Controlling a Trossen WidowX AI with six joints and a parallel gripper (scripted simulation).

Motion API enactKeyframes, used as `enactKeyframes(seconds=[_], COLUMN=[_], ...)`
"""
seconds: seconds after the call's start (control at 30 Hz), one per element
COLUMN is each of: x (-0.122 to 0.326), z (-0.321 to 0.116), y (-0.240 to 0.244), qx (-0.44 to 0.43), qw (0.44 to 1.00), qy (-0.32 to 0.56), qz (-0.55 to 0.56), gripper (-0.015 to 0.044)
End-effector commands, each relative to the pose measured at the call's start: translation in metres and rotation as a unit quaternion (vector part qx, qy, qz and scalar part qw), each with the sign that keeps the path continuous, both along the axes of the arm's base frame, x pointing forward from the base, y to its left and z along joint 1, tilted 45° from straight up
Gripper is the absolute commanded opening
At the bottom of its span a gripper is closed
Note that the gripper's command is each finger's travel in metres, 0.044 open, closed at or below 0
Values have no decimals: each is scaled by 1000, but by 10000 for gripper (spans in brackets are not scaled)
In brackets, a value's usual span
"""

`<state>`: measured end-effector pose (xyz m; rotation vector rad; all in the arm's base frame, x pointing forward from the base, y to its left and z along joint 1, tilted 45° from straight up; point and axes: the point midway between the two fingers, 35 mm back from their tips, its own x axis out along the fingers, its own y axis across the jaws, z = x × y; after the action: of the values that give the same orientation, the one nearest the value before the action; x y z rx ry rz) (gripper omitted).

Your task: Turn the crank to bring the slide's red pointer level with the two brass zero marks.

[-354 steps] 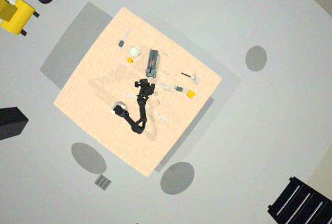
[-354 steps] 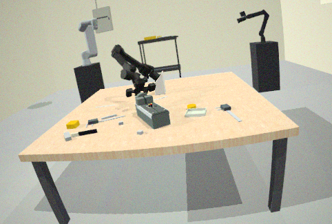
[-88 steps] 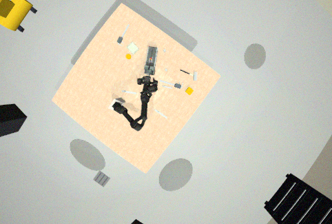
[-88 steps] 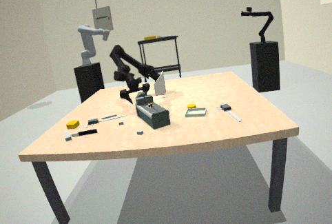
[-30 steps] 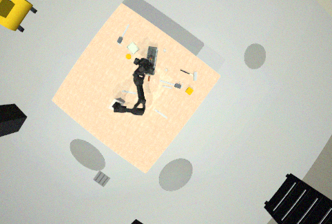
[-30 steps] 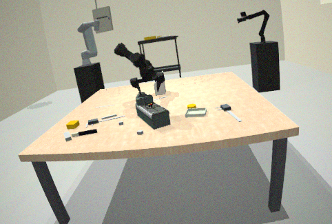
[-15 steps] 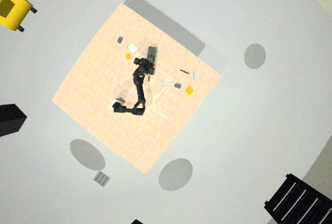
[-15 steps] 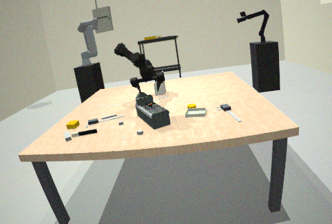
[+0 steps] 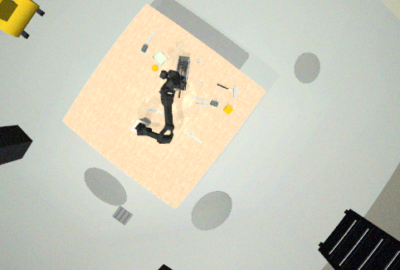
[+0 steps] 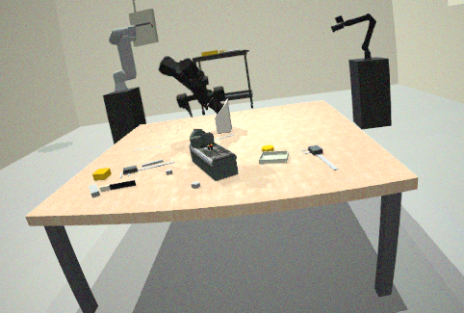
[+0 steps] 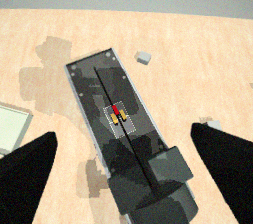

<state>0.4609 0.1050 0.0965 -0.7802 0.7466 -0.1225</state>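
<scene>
Slide machine waited on its crank, pointer just off the marks

In the top view, the slide machine (image 9: 183,63) (image 10: 212,167) (image 11: 84,87) lay on the table (image 9: 116,115) (image 10: 289,129) (image 11: 202,45), partly under the tool (image 9: 176,80) (image 10: 206,113) (image 11: 125,133); its reddish-brown handle (image 9: 179,94) showed beyond. A shallow tray (image 9: 160,58) (image 10: 273,157) (image 11: 4,125) lay nearby, a yellow disc (image 9: 154,68) (image 10: 268,148) outside it.

In the exterior view, nothing showed inside the tray, and the tool hung above the table behind the machine.

In the wrist view, the fingers stood wide open, holding nothing. The red pointer (image 11: 115,109) looked slightly past the brass marks (image 11: 114,119), toward the machine's far end. The step appeared to be reading that offset or approaching the crank; next, the tool probably needed to reach the handle, out of this view, and turn it slightly.
</scene>
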Motion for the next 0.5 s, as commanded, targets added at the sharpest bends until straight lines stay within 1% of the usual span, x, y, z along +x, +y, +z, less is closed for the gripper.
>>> enactKeyframes(seconds=[0.0,0.47], x=[-12,-72], z=[14,48], y=[-15,-57], qx=[-8,-29], qw=[999,988], qy=[25,104], qz=[21,112], gripper=[440,440])
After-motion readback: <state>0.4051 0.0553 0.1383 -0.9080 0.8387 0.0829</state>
